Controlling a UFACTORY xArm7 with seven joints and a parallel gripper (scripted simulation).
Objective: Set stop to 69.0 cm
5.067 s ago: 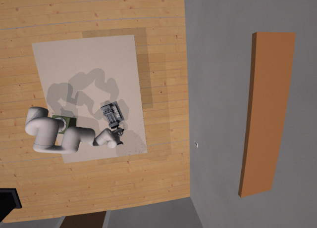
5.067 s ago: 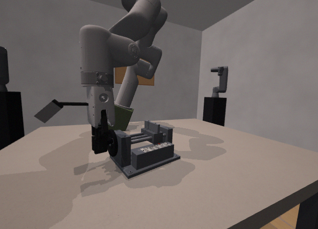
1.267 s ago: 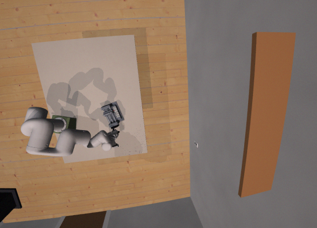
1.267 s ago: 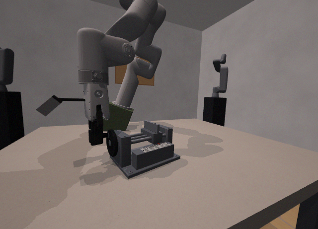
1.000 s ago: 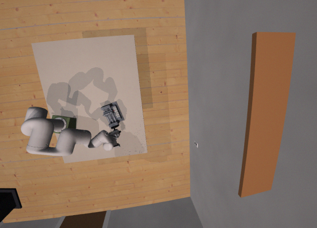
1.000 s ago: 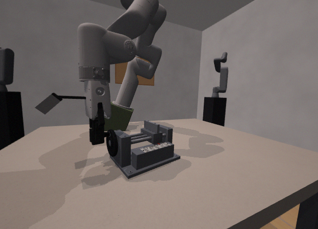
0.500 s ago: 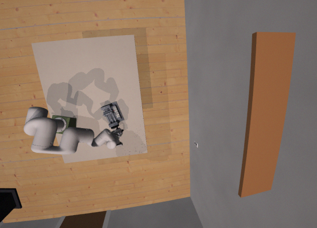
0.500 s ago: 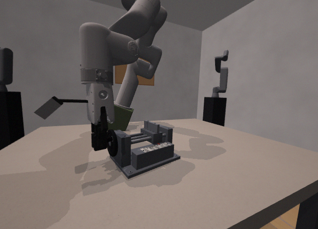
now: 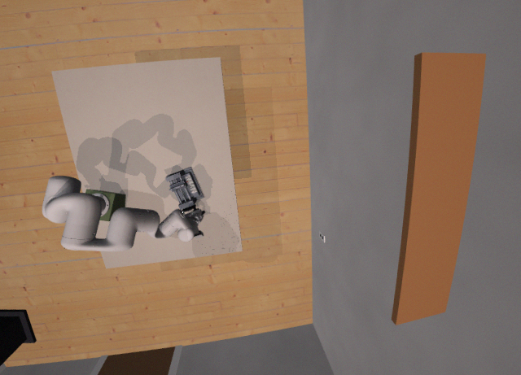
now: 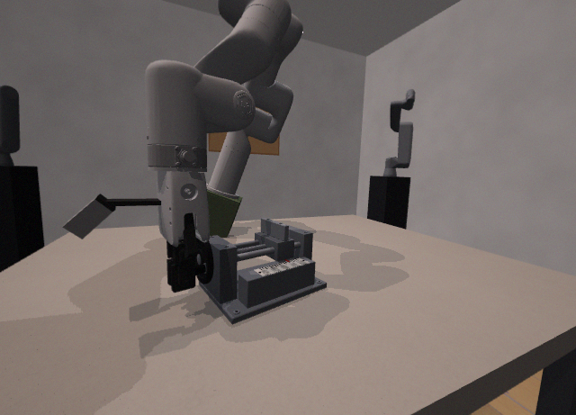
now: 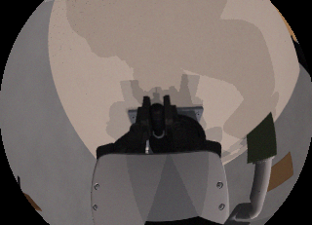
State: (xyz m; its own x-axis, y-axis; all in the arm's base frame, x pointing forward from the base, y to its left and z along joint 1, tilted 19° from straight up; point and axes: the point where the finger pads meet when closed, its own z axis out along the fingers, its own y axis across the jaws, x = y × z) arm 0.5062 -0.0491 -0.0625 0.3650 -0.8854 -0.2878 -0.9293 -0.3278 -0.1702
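The fixture (image 10: 274, 284) is the landmark here: a dark grey base plate bolted flat on the table (image 10: 418, 308), with 2 end blocks, horizontal guide rods running between them, and a block-shaped stop (image 10: 278, 238) riding on the rods toward the far end block. A scale strip (image 10: 283, 266) with a small red mark lies along the fixture's near side, too small to read, so whether the stop sits at 69.0 cm cannot be told. The handwheel (image 10: 204, 263), a dark disc, hangs on the outer face of the near end block, its axle in line with the rods, so the fixture's long axis runs straight away from the wheel. The gripper (image 10: 185, 266) comes down from above at that same end, just outside the near block, and its fingers are narrowed and clamped on the handwheel, most likely at its rim or crank knob; the wrist view shows the dark fingertips pinched close together with the fixture's base plate showing on either side of them. The relation that matters is this: the wheel turns about an axis parallel to the rods, so the grasp point probably has to travel in a circle in the plane facing the end block, not push along the fixture.
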